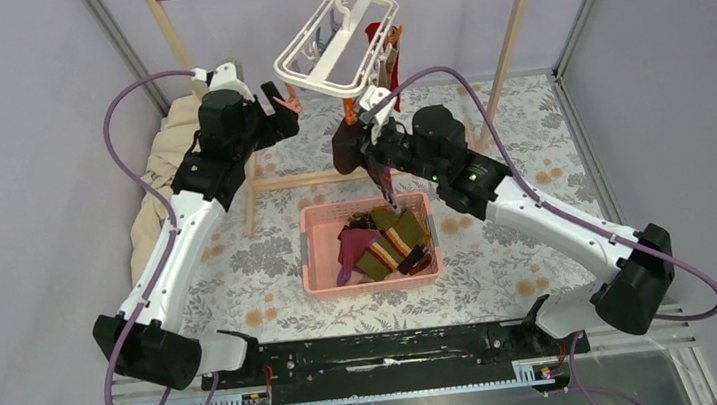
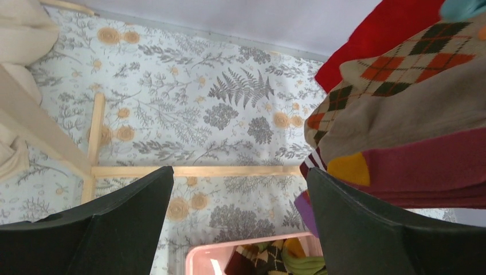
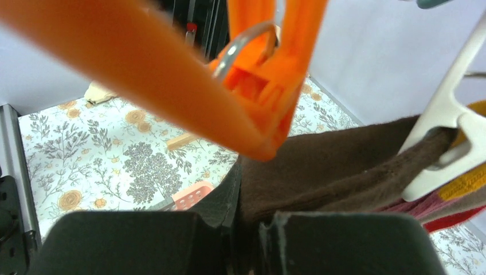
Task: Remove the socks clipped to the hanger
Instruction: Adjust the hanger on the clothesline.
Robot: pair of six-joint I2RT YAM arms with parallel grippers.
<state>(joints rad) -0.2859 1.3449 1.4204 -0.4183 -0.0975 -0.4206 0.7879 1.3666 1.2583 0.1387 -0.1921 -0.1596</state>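
Right gripper (image 3: 246,224) pinching brown sock (image 3: 332,166) under hanger (image 1: 338,49).
Left gripper (image 2: 240,197) raised beside hanger, spread wide; blurred orange clip (image 3: 172,80) partly masks right wrist view.

There are two robot arms, the left arm (image 1: 182,231) and the right arm (image 1: 537,214). Each carries one end effector, so there are two: the left end effector (image 2: 239,175) and the right end effector (image 3: 252,226).

There is one white hanger (image 1: 320,61), one wooden rack (image 1: 515,25), one pink basket (image 1: 315,257) and one beige cloth bundle (image 1: 165,172).

At least four socks are clipped up:
- one red sock (image 2: 384,34)
- one argyle sock (image 2: 401,63)
- one maroon sock (image 2: 424,166)
- one brown sock (image 3: 344,166)

The right wrist view shows one orange clip (image 3: 258,97) and one white clip (image 3: 453,132).

The basket's sock heap (image 1: 384,245) holds at least three socks. The exact number cannot be told.
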